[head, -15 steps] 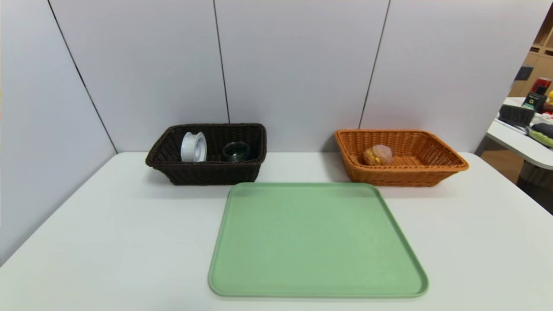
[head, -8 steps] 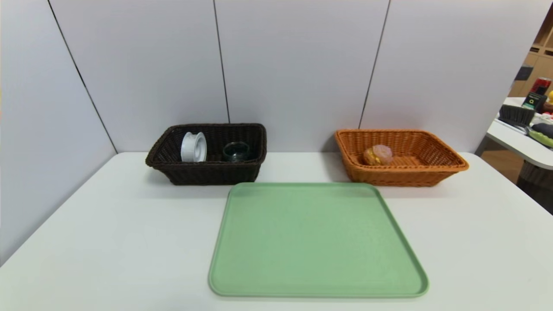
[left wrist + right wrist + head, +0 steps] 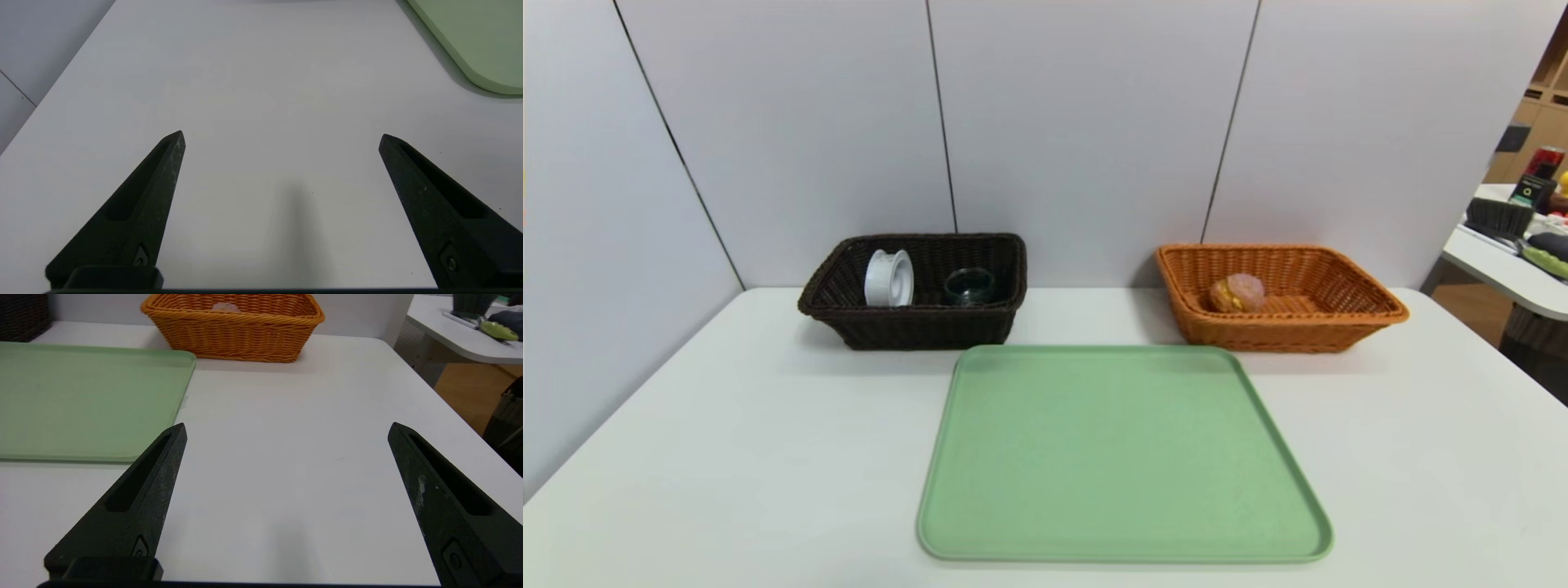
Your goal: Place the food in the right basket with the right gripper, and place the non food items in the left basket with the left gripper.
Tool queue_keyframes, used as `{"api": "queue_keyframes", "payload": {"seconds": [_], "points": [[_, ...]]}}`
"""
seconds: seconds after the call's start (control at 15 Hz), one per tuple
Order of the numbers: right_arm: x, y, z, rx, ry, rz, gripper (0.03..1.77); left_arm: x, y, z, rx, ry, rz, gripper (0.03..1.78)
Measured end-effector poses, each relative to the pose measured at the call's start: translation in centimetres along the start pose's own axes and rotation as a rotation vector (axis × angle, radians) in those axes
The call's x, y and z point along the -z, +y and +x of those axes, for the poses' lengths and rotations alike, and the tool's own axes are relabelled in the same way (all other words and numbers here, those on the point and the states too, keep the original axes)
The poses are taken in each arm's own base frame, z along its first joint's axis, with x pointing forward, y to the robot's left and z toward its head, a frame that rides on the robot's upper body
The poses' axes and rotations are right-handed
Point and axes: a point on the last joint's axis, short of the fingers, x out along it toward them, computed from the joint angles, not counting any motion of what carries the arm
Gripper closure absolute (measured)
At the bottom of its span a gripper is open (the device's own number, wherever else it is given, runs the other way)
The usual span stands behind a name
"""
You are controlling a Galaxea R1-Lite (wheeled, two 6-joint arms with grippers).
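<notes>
My left gripper (image 3: 282, 136) is spread wide and holds nothing, hanging low over bare white desk (image 3: 727, 457) with a corner of the green tray (image 3: 1123, 453) off to one side. My right gripper (image 3: 287, 428) is just as wide and just as empty, above the desk beside the tray, facing the orange right basket (image 3: 233, 328) at the far edge. The pinkish bun (image 3: 1237, 293) lies inside that orange basket, toward its left end. In the dark brown left basket (image 3: 915, 327), which sits well apart from the orange one at the back of the desk, the white ring-shaped roll (image 3: 889, 278) stands on its edge, and the small dark glass dish (image 3: 969, 287) sits just beside it on the right. Neither gripper appears in my head view.
</notes>
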Motion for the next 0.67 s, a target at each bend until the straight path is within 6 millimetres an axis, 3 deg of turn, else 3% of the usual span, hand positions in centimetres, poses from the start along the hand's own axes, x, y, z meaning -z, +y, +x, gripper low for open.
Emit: {"api": "queue_keyframes", "payload": {"seconds": [0.27, 0.67], "points": [[0.8, 0.1, 0.4, -0.012, -0.004, 0.003, 0.10, -0.1, 0.0, 0.6, 0.002, -0.122, 0.012, 0.12], [1.7, 0.4, 0.7, -0.094, 0.021, 0.014, 0.10, 0.2, 0.0, 0.8, 0.001, -0.119, 0.011, 0.12]]}}
